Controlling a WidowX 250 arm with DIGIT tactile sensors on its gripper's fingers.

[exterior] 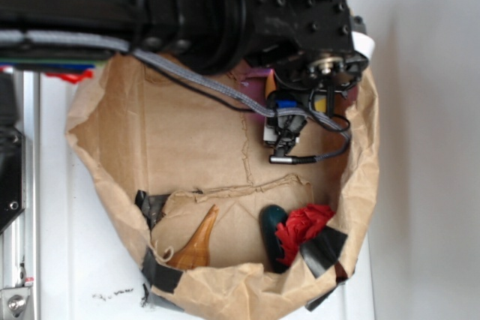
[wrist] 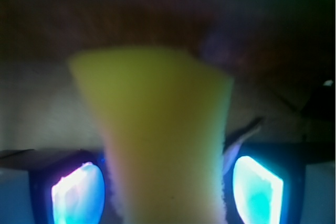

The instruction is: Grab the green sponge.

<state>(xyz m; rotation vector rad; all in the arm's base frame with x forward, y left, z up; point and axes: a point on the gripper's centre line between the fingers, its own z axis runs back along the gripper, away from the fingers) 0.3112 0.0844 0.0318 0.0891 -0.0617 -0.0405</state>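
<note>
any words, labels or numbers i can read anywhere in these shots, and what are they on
None can be read.
Small dark marks on the white surface at the lower left, near the paper bag: too small and smeared to read.
Robot arm, gripper and its cable: no legible label.
Wrist view: the green sponge between the fingers is plain, and everything else is blurred.

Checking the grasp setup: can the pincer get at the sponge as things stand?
Probably yes: in the wrist view the yellow sponge already sits between the pincer fingers, nothing between.
</note>
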